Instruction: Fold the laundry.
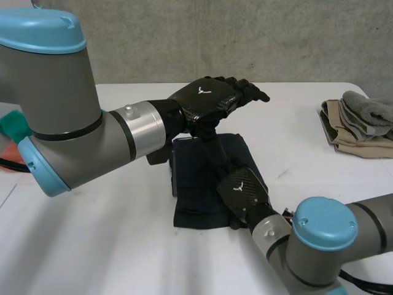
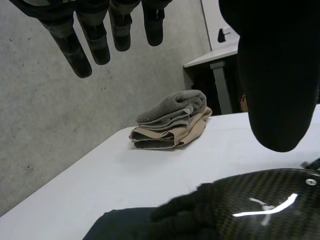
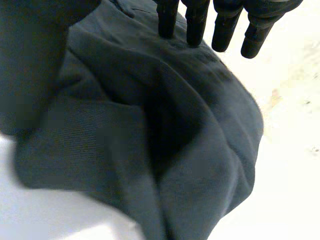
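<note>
The dark garment (image 1: 196, 178) lay folded into a compact rectangle at the middle of the tabletop (image 1: 92, 233), so I judged the step in hand to be the picking up of this piece. My right hand (image 1: 242, 190) rested on its near right part, fingers straight, tips on the cloth. My left hand (image 1: 209, 101) hovered above its far edge, fingers relaxed, holding nothing. The next move probably called for the right hand alone to carry it to the folded stack (image 1: 359, 120) at the far right.

Grey arms (image 1: 67, 104), light-blue caps (image 1: 40, 27), black hands (image 1: 206, 98)
</note>
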### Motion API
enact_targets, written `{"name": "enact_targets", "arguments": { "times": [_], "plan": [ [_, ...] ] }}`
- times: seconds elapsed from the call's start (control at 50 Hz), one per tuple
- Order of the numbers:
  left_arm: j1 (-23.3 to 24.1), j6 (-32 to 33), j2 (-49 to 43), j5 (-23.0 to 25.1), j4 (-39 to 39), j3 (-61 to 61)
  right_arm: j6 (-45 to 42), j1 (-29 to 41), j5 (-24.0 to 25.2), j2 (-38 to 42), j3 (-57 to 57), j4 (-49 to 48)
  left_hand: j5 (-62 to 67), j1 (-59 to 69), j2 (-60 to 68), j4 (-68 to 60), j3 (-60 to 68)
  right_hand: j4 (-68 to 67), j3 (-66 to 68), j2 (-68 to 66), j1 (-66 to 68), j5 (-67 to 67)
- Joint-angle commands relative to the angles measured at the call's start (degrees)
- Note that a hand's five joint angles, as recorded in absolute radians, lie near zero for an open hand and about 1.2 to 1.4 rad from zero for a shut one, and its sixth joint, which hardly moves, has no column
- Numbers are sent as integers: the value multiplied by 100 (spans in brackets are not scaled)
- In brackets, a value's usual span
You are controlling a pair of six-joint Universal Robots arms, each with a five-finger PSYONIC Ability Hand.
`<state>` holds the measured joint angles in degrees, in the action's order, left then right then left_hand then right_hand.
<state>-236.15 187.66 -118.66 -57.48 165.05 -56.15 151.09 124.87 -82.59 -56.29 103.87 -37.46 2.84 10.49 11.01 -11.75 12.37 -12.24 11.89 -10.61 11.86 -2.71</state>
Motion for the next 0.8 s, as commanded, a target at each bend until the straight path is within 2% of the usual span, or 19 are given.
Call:
{"name": "enact_targets", "arguments": {
  "times": [0.02,0.04,0.12,0.2,0.22,0.34,0.42,0.6,0.8],
  "plan": [
    [-1,8,-8,-158,80,-19,-168,-24,-328,434,-578,-560,-94,141,88,-15,-48,224,-189,61,-186,271],
    [-18,8,-8,-167,98,-19,-168,-24,-363,469,-648,-561,-94,141,88,-15,-48,224,-189,61,-186,271],
    [-19,8,10,-193,124,-19,-150,-32,-372,593,-983,-552,-94,141,88,-15,-48,-1329,1364,-1492,1368,-1283],
    [-36,-10,36,-193,124,-19,-71,-32,-363,681,-1290,-552,-94,141,88,-15,-48,-4989,5024,-5152,5028,-4943],
    [-36,-10,36,-185,124,-19,-62,-32,-372,689,-1430,-552,-94,141,88,-15,-48,-6697,6732,-6860,6736,-6651],
    [-80,-19,62,-193,124,-19,60,-111,-363,637,-1922,-561,-94,141,88,-15,-48,-6776,6811,-6939,6814,-6729],
    [-142,-19,89,-193,124,-10,376,-489,-407,497,-2423,-464,-111,124,71,2,-65,-6776,6811,-6939,6814,-6729],
    [-186,-36,528,-202,221,8,623,-1823,-118,127,-3714,-332,-111,124,71,2,-65,-6776,6811,-6939,6814,-6729],
    [-133,-36,563,-202,370,-115,1115,-3415,603,768,-4718,-464,-111,124,71,2,-65,-6776,6811,-6939,6814,-6729]
  ]
}}
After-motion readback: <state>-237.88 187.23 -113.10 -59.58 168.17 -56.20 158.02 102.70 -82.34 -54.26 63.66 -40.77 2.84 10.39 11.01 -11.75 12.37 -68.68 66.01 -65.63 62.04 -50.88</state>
